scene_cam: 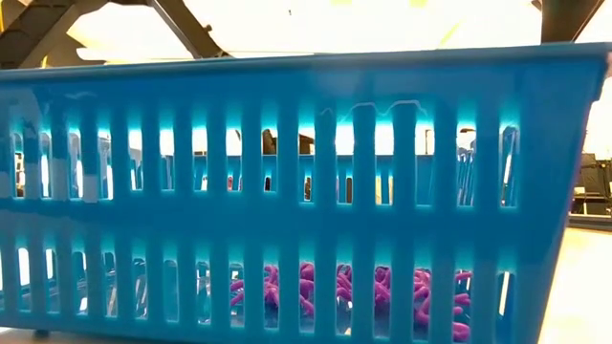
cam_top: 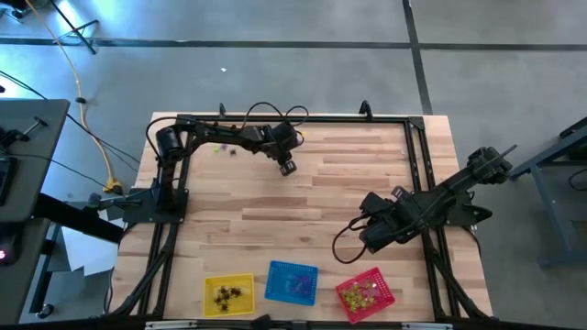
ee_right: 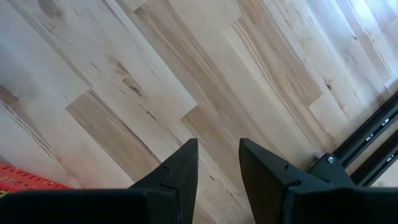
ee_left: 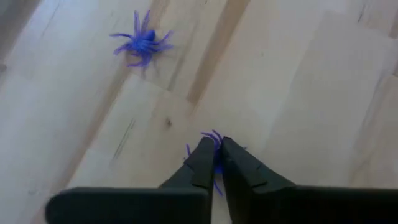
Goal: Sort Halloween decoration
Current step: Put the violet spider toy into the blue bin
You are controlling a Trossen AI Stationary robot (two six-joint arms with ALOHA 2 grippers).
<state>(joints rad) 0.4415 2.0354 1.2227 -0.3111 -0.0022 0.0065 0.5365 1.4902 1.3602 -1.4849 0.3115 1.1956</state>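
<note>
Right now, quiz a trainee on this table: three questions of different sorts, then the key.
1. True or false: the left gripper has its jaws shut on a purple spider trinket.
2. Multiple choice: the basket that holds the purple trinkets is A) the yellow basket, B) the blue basket, C) the red basket.
3. Fill in: the right gripper, jaws apart, holds ____.

Key
1. True; purple legs stick out between the closed jaws, and another purple spider lies loose on the table.
2. B.
3. Nothing; only bare wood shows between the jaws.
</note>
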